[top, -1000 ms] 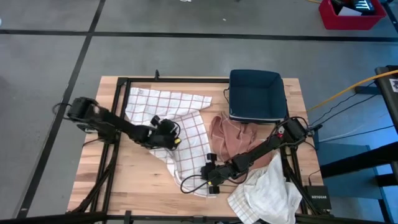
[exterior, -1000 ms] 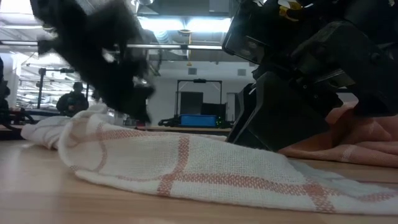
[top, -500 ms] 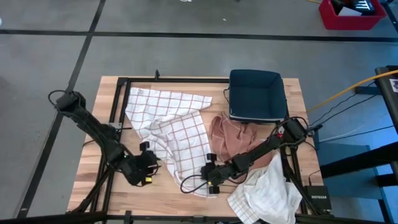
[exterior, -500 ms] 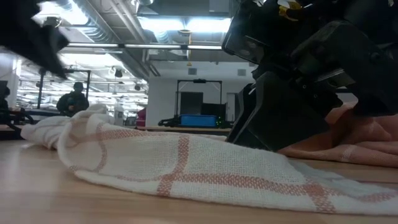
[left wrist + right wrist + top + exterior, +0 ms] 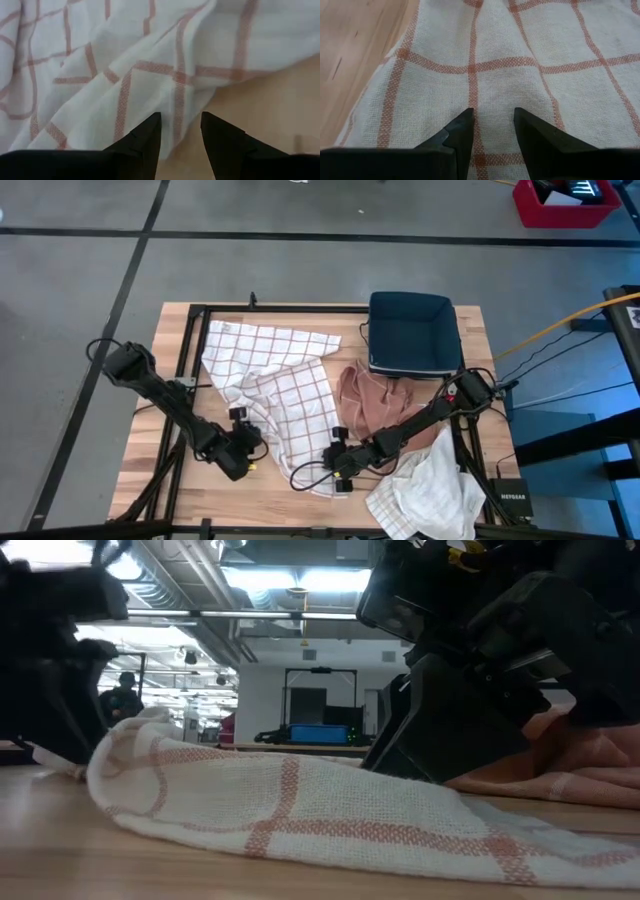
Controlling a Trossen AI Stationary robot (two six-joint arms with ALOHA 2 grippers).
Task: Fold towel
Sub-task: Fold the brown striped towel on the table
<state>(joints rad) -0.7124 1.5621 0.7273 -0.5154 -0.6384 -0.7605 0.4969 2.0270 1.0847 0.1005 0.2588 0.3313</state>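
Note:
A white towel with red checks [image 5: 282, 385] lies rumpled on the wooden table, from the far left toward the near middle. My left gripper [image 5: 247, 452] is low at the towel's left edge, open. In the left wrist view [image 5: 180, 122], one finger is over cloth [image 5: 125, 60] and the other over bare wood. My right gripper [image 5: 340, 465] is open and low over the towel's near right corner, its fingers over flat checked cloth [image 5: 520, 50]. In the low view the towel [image 5: 300, 800] lies between both dark grippers. My left gripper's open fingers stand at the towel's left edge [image 5: 172, 142], slanting down from the table's left; whether they touch the cloth, I cannot tell. My right gripper's open fingers point down at the flat cloth near the near right corner [image 5: 492, 100]; touching or just above, I cannot tell.
A dark blue bin [image 5: 412, 332] stands at the far right. A pinkish cloth [image 5: 368, 402] lies beside the towel, and a white cloth [image 5: 428, 492] lies at the near right edge. A black frame rail [image 5: 190, 350] runs along the table's left side. Bare wood shows at the near left.
My left gripper has left the towel's middle, swung toward the table's near left and dropped low, then edged right to the towel's left edge. My right arm has kept still.

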